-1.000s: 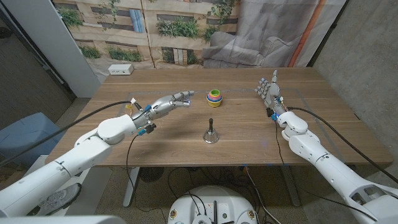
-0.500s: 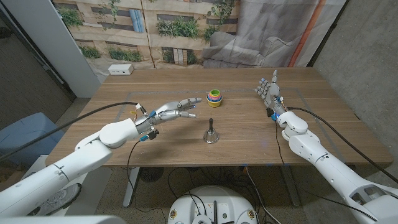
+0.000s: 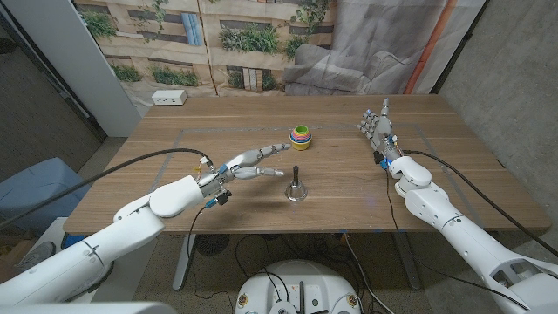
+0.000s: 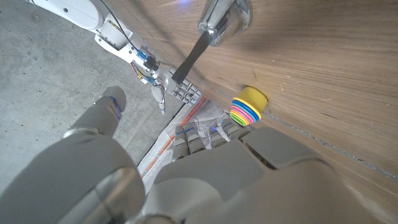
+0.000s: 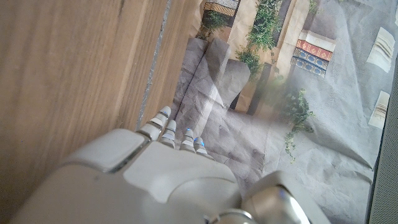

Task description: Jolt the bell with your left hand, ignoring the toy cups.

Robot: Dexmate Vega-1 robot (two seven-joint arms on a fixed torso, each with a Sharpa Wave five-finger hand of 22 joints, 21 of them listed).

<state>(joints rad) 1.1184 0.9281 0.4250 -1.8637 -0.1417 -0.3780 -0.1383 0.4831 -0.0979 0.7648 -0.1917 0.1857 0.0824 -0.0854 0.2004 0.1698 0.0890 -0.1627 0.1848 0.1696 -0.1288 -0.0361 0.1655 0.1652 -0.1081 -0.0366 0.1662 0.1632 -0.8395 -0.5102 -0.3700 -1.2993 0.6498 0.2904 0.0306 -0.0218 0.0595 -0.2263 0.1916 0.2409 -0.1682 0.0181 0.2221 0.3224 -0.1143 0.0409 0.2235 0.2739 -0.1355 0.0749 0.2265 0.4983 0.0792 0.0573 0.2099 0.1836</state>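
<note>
A small silver bell with a dark upright handle stands near the middle of the wooden table; in the left wrist view the bell shows close ahead. My left hand hovers just left of the bell, fingers stretched toward it and holding nothing, its fingertips a short gap from the handle. A stack of coloured toy cups sits behind the bell, and the cups also show in the left wrist view. My right hand stands at the far right, fingers apart and empty.
A white power strip lies at the table's back left corner. A cable runs along my left arm. A grey draped backdrop and plant-print wall stand behind the table.
My left hand has moved right and toward the front, closing in on the bell. The right hand, bell and cups have not moved.
</note>
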